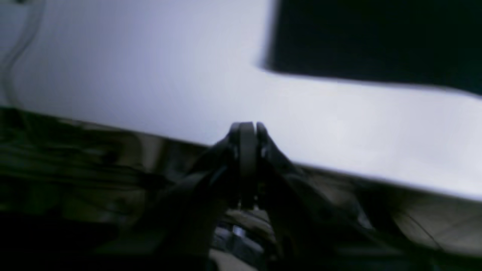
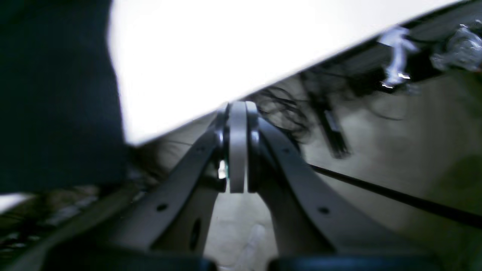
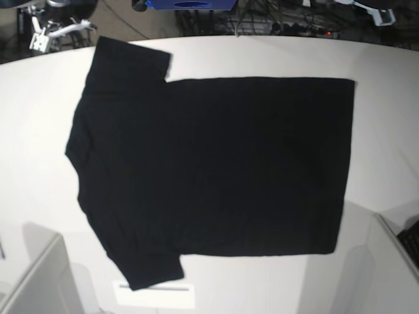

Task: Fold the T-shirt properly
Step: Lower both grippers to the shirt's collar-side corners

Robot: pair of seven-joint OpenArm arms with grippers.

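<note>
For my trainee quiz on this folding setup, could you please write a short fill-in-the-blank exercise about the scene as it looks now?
1. The black short-sleeved cloth T-shirt lies spread ____ on the white table.
2. In the base view, its sleeves point toward the ____ side.
3. The left claw and the right claw are both ____.
4. Neither claw holds any ____.

Missing words: flat; left; shut; cloth

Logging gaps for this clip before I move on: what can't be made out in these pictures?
- Print side of the T-shirt: base view shows only plain black; the other face lies against the table.
- Arms: base view cuts them off at its upper corners.
- Left hand and right hand: blurred wrist views; shut, nothing between the fingers.
- Clutter beyond the table edge: too blurred to name.
</note>
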